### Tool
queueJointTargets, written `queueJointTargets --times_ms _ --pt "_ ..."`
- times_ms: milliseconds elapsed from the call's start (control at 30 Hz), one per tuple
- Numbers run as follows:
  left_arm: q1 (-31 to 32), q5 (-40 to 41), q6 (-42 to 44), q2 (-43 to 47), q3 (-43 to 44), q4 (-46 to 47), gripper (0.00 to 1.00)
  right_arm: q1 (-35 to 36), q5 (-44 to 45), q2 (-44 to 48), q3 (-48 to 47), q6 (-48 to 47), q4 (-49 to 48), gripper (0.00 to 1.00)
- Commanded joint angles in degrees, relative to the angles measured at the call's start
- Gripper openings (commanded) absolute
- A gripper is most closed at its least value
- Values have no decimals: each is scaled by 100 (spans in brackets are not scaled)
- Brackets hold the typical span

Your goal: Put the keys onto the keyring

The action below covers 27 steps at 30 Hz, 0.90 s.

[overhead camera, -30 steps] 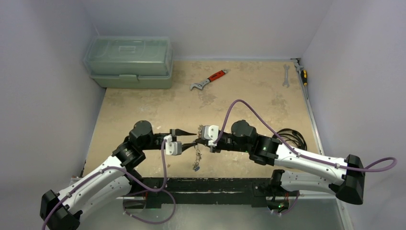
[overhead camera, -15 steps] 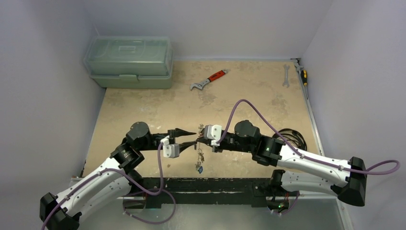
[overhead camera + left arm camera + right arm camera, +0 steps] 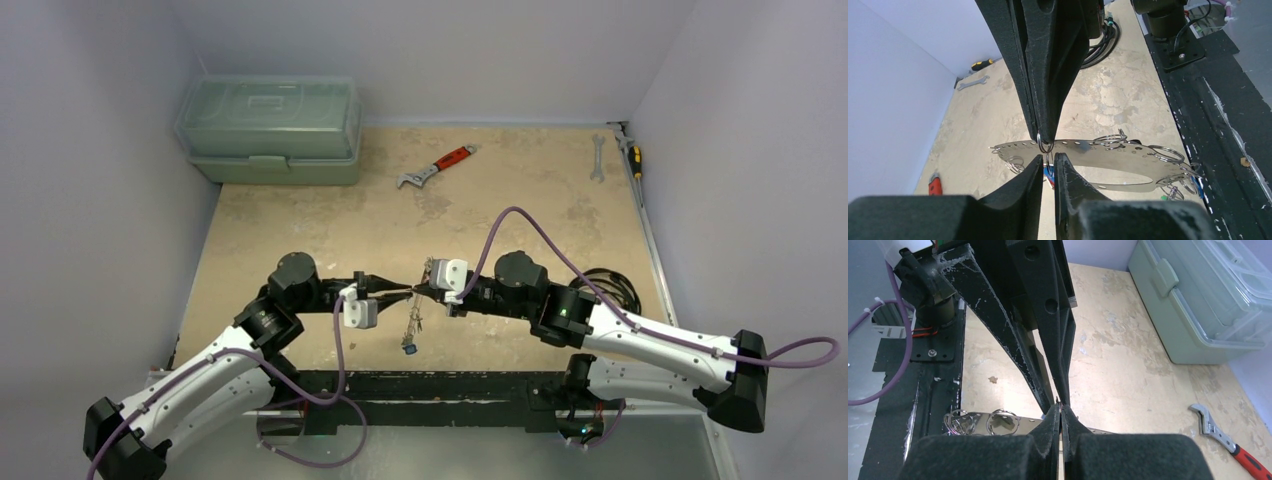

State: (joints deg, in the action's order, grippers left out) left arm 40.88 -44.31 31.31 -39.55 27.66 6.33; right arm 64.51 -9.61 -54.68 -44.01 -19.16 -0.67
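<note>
Left arm and right arm: white link shells, black round joint housings, black bases. One purple cable looped along each. White camera block at each wrist. Gripper fingers matte black, tapered, white-scuffed.

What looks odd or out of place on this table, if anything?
Nothing looks spilled or broken. The oddest sight: the keyring hangs in mid-air, gripped by the right fingers, left fingers tip to tip with them, keys dangling below. A black cable coil lies loose beside the right arm.
</note>
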Motion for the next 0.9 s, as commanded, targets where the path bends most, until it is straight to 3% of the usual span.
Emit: queueJointTargets --times_ms 0,100,867 --pt "-23 -115 130 -22 195 103 9 17 47 159 -38 -18 -335 0" --pt "-21 -64 128 -26 189 109 0 17 14 175 -46 -11 -363 0" --pt "-21 -31 -224 139 86 541 0 15 -28 563 366 264 -1485 0"
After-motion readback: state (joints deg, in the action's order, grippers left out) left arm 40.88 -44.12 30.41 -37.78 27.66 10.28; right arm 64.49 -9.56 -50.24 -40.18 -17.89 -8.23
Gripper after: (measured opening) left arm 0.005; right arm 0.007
